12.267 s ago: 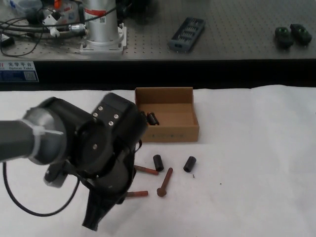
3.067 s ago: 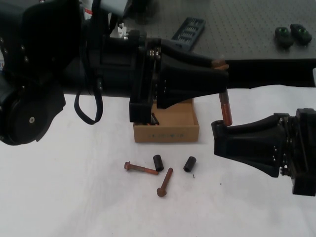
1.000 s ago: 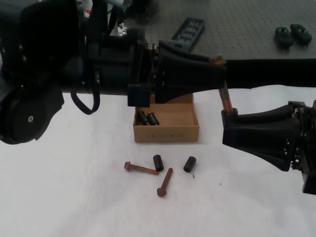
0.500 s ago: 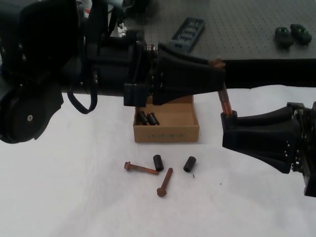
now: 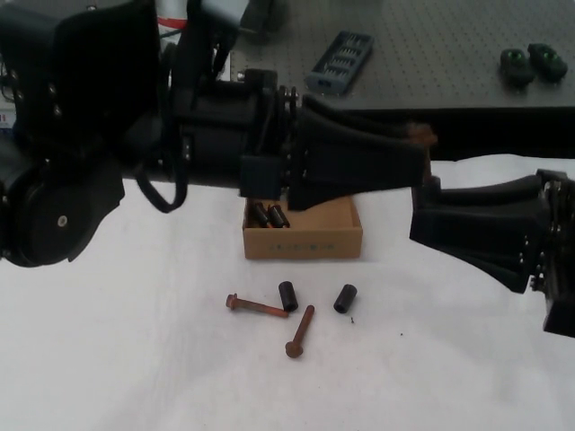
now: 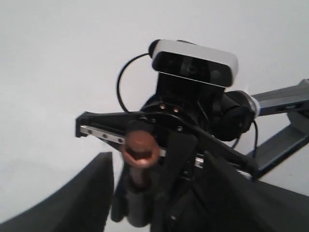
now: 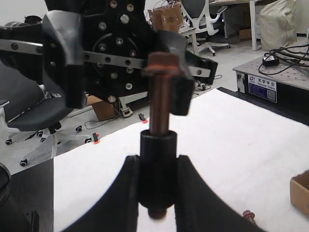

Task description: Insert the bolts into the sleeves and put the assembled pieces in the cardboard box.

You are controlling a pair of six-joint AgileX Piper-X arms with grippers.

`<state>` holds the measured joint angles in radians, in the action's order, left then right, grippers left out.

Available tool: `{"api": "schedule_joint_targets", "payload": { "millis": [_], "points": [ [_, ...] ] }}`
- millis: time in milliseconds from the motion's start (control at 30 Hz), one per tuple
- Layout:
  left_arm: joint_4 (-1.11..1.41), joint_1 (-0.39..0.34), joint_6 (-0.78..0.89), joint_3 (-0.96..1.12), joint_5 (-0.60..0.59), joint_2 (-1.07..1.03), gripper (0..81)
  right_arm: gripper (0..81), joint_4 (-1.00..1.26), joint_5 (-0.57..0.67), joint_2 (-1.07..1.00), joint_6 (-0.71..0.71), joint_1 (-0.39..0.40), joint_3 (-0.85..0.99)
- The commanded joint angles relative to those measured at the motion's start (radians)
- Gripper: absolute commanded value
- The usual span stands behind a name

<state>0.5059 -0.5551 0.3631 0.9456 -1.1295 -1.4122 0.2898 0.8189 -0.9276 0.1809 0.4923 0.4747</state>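
The bolt (image 7: pixel 158 104) hangs in the air above the white cloth (image 5: pixel 135 359). Its copper-coloured shaft runs through the black sleeve (image 7: pixel 158 154), with a flanged head at one end and a dark tip just showing past the sleeve's other end. The right gripper (image 7: pixel 158 166) is clamped on the sleeve, one finger on each side. The left gripper (image 5: pixel 415 164) faces it with its jaws wide apart. In the left wrist view the bolt's head sits between two blurred fingers (image 6: pixel 91 193) and touches neither.

The high view hides most of this. The grippers meet to the right of the cardboard box (image 5: pixel 303 241), and only a bit of the head shows above the left gripper, with the shaft and sleeve covered. Dark pieces (image 5: pixel 268 215) lie against the box's left side; I cannot tell how many. In front of the box, a loose bolt (image 5: pixel 256 307) lies with its tip just beside a loose sleeve (image 5: pixel 287 296). A second bolt (image 5: pixel 300 330) and a second sleeve (image 5: pixel 346 298) lie near them. In the right wrist view the picture's edge cuts off the box.
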Motion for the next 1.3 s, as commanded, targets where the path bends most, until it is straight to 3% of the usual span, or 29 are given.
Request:
{"api": "schedule_joint_targets", "payload": {
  "millis": [0, 200, 333, 500, 667, 833, 1033, 1267],
  "points": [
    [0.031, -0.003, -0.035, 0.004, 0.097, 0.010, 40.5, 2.8, 0.047, 0.009, 0.007, -0.003, -0.004, 0.010],
    [0.043, 0.002, -0.060, 0.004, 0.272, 0.010, 40.5, 2.8, 0.054, 0.002, 0.007, 0.008, -0.004, 0.010],
    [0.036, 0.010, -0.052, 0.004, 0.376, 0.010, 39.9, 2.8, 0.061, -0.103, 0.007, 0.014, -0.004, 0.010],
    [-0.014, 0.076, -0.031, 0.004, 0.430, 0.010, 29.5, 2.8, 0.017, -0.158, -0.034, 0.046, -0.004, 0.059],
    [-0.113, 0.164, 0.005, 0.004, 0.410, 0.038, 23.1, 2.8, -0.101, -0.238, -0.151, 0.043, -0.006, 0.196],
    [-0.252, 0.224, -0.014, 0.004, 0.418, 0.094, 23.0, 2.8, -0.281, -0.290, -0.290, 0.044, -0.028, 0.376],
    [-0.514, 0.272, -0.169, 0.004, 0.569, 0.174, 23.0, 2.8, -0.474, -0.298, -0.483, 0.044, -0.039, 0.605],
    [-0.687, 0.287, -0.237, 0.004, 0.640, 0.227, 23.0, 2.8, -0.627, -0.323, -0.715, 0.072, -0.036, 0.856]
  ]
}}
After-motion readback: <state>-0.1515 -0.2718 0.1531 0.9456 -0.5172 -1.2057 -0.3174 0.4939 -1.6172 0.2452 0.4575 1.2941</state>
